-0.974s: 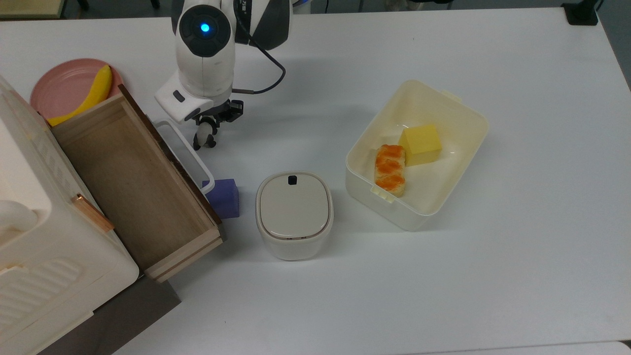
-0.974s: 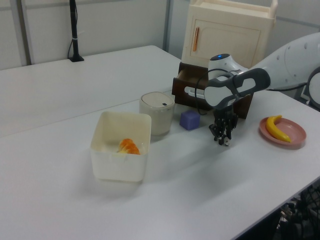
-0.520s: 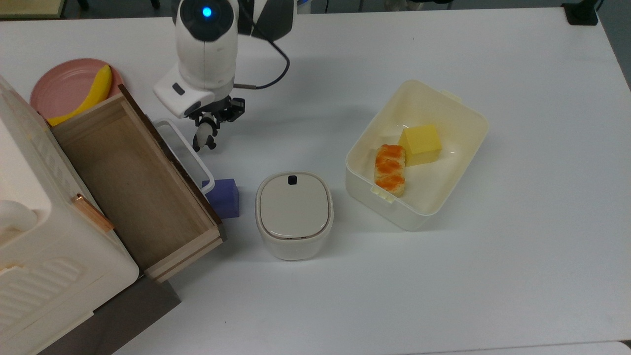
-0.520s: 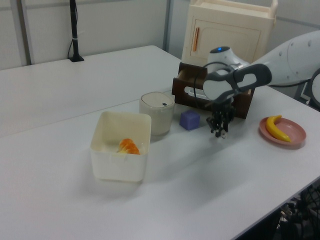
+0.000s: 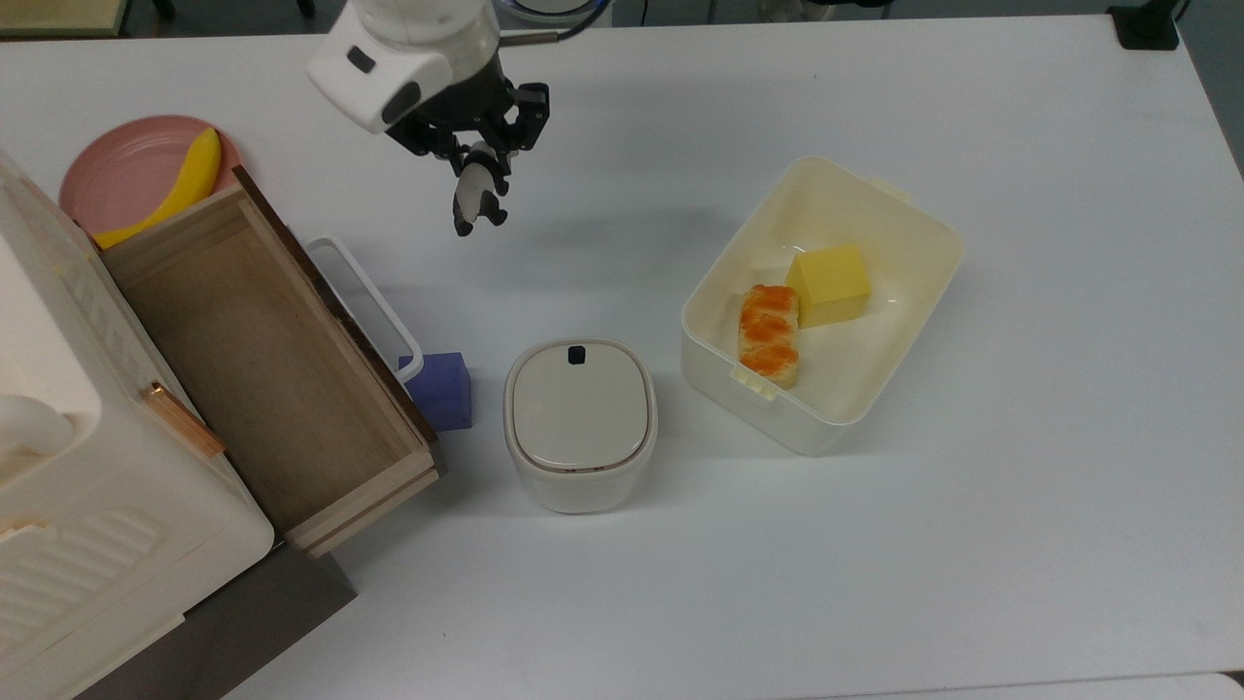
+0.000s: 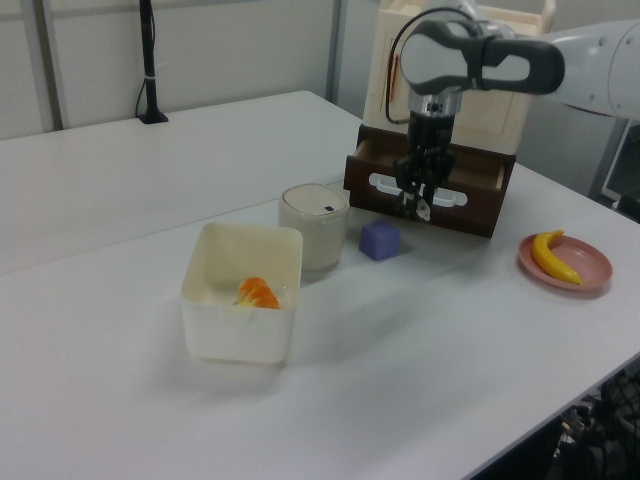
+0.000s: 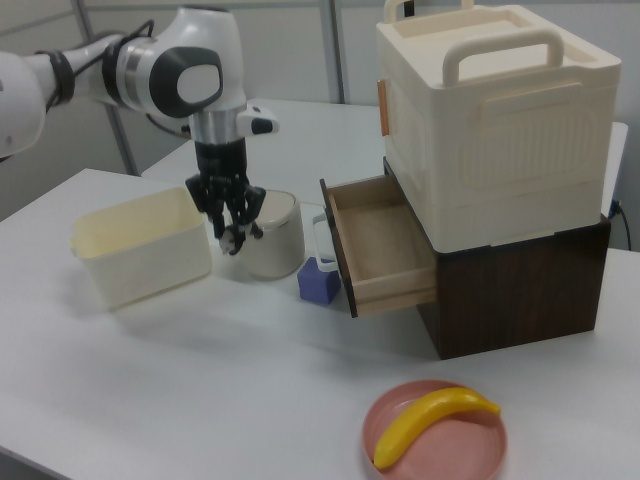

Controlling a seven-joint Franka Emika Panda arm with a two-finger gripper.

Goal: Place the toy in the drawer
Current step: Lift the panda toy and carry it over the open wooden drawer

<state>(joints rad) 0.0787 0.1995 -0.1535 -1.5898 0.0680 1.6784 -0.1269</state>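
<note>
— Which step is in hand?

— The carry, I'd say. The arm's black two-finger tool [image 5: 478,165] is clamped on the tiny black-and-white panda toy [image 5: 473,199], which hangs from it well clear of the white bench [image 5: 972,544]. In the top view the toy is off to the right of the large light-wood drawer with the dark brown front panel and white loop handle [image 5: 262,360], not over it.

— So what does the next move call for?

— Bringing the toy across the brown front panel, over the bare wooden floor of the drawer, then lowering and letting go. The handle and front edge are what to clear.

— What do the containers hold?

— The drawer stands pulled out and looks empty. The cream plastic tub [image 5: 880,194] holds a yellow cube [image 5: 829,284] and an orange-glazed pastry piece [image 5: 769,333], side by side. The round pink plate [image 5: 121,165] carries a yellow banana [image 5: 175,187]. The small beige lidded bin [image 5: 579,424] is closed, contents hidden. A purple block [image 5: 442,389] sits on the bench just beside the drawer's front corner.
</note>
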